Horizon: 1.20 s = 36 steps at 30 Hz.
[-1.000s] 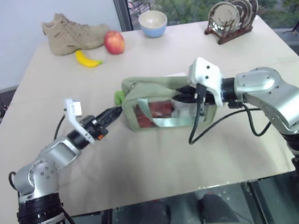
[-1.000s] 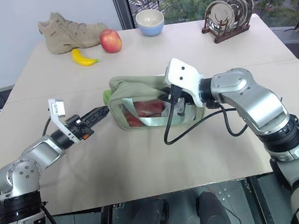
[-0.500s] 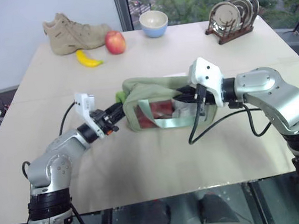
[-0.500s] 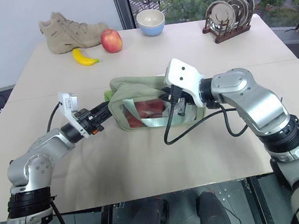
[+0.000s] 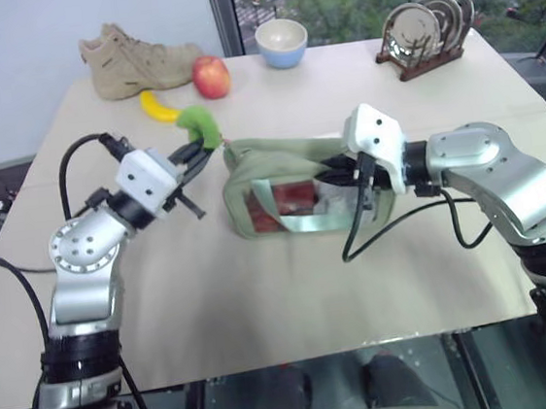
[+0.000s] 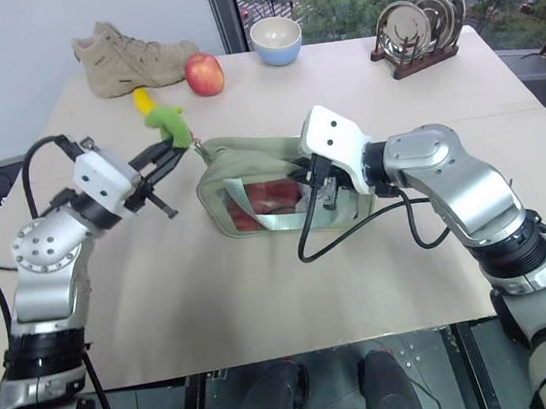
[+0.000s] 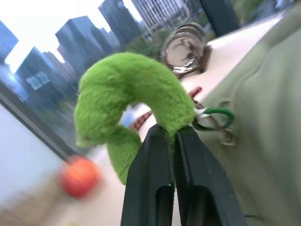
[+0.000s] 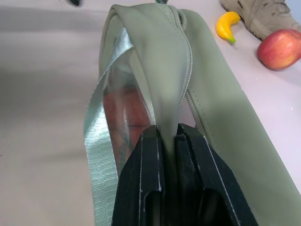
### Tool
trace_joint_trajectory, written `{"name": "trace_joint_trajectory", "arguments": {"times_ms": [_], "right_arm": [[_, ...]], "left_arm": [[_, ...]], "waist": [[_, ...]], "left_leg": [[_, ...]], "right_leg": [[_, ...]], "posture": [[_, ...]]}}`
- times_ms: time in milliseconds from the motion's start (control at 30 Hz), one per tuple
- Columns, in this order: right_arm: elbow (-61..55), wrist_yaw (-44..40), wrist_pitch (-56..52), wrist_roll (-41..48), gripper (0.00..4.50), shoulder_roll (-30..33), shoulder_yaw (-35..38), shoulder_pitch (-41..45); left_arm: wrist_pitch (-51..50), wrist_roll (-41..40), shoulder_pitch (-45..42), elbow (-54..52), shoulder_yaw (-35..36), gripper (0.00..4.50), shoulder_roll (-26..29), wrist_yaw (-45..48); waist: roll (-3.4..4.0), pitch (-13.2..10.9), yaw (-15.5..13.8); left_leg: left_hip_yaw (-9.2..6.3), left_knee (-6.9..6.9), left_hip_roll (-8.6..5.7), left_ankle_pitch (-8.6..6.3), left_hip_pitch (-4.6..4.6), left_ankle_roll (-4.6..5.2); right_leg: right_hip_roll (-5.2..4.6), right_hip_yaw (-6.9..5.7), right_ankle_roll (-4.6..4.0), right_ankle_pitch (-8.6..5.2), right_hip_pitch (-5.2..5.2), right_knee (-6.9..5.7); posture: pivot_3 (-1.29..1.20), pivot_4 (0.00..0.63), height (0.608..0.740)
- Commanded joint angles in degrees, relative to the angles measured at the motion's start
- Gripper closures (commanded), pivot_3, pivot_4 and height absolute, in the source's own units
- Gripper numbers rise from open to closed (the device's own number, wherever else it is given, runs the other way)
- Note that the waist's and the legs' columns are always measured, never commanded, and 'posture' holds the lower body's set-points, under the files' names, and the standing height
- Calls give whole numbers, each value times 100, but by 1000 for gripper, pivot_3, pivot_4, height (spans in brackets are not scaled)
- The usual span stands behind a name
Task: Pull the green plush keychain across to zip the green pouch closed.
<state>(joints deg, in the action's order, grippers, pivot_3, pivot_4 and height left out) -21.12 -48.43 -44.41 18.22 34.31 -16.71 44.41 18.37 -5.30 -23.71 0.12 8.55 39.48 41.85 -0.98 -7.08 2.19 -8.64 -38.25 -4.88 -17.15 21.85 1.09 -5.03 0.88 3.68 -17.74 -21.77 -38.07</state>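
The green pouch stands mid-table, its clear window facing me with reddish contents behind it. My right gripper is shut on the fabric of the pouch's top edge at its right end, beside the zipper track. The green plush keychain is a bright fuzzy curl, joined by a small ring to the zipper pull at the pouch's left end. My left gripper is shut on the keychain's lower part. It holds the keychain up off the table, just left of the pouch.
A tan boot, a red apple and a yellow banana lie at the far left of the table. A blue-and-white bowl and a plate rack stand along the far edge. A cable hangs from my right wrist in front of the pouch.
My left gripper reached the pouch's left end, shut on the keychain, rolled over and rose, lifting the plush off the table. The right arm and the pouch stayed put.
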Motion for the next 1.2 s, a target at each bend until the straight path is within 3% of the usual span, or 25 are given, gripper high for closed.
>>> {"name": "trace_joint_trajectory", "arguments": {"times_ms": [33, 200, 333, 533, 633, 733, 867, 1033, 1200], "right_arm": [[25, -39, 149, -43, 4500, -69, 47, 162], [47, -17, 180, -83, 4500, -155, 13, 190], [32, 34, 161, -123, 4500, -240, -2, 204], [-41, 99, 108, -187, 4500, -326, 8, 170], [-83, 115, 75, -196, 4500, -336, 32, 138], [-84, 97, 90, -206, 4500, -315, 43, 99], [-48, 45, 140, -204, 4500, -266, 62, 76], [11, -79, 199, -197, 4500, -143, 74, 76], [56, -159, 227, -173, 4500, -87, 74, 113]], "left_arm": [[1054, 627, -770, 663, -317, 4484, 287, 34], [1851, 897, -1896, 1534, -1143, 4484, 196, 548], [2284, 657, -2297, 1973, -1580, 4484, 154, 1138], [2366, 191, -2430, 2437, -1609, 2153, 234, 1696], [1473, -725, -2249, 2324, -1324, 2153, 335, 2216], [-341, -2118, -1852, 1762, -842, 2153, 522, 2719], [-2269, -3120, -1061, 1367, -89, 2153, 935, 2668], [-3352, -3693, 224, 564, 667, 2153, 951, 2306], [-3467, -3552, 758, -210, 726, 2153, 728, 2013]], "waist": [[0, 0, 8], [-1, 1, 12], [-1, 1, 43], [-3, 2, 36], [-3, 2, 52], [-2, 1, 138], [-3, 2, 197], [1, 0, 204], [-9, 4, 59]], "left_leg": [[0, -1, -1, 0, 1, 0], [-9, -5, -9, 0, 8, 0], [-11, -6, -11, 0, 13, 0], [-10, -7, -11, 0, 15, 0], [-8, -8, -12, 0, 16, 0], [-9, -7, -11, 0, 15, 0], [-32, -7, -13, 0, 15, 0], [-57, 0, -27, 0, 2, 0], [-108, -12, -49, 0, 6, 0]], "right_leg": [[0, 0, 0, 0, -1, -2], [-4, -11, 1, 0, -2, -6], [-6, -17, 1, 0, -7, -17], [-11, -17, 1, 0, -35, -75], [-10, -16, 1, 0, -35, -75], [-9, -14, 1, 0, -40, -77], [-5, -11, 1, 0, -41, -78], [-5, -8, 1, 0, -44, -77], [-10, -6, 0, 0, -34, -71]], "posture": [[0, 150, 740], [0, 150, 740], [0, 150, 740], [0, 150, 740], [0, 150, 740], [0, 150, 740], [0, 150, 740], [0, 150, 740], [0, 150, 740]]}}
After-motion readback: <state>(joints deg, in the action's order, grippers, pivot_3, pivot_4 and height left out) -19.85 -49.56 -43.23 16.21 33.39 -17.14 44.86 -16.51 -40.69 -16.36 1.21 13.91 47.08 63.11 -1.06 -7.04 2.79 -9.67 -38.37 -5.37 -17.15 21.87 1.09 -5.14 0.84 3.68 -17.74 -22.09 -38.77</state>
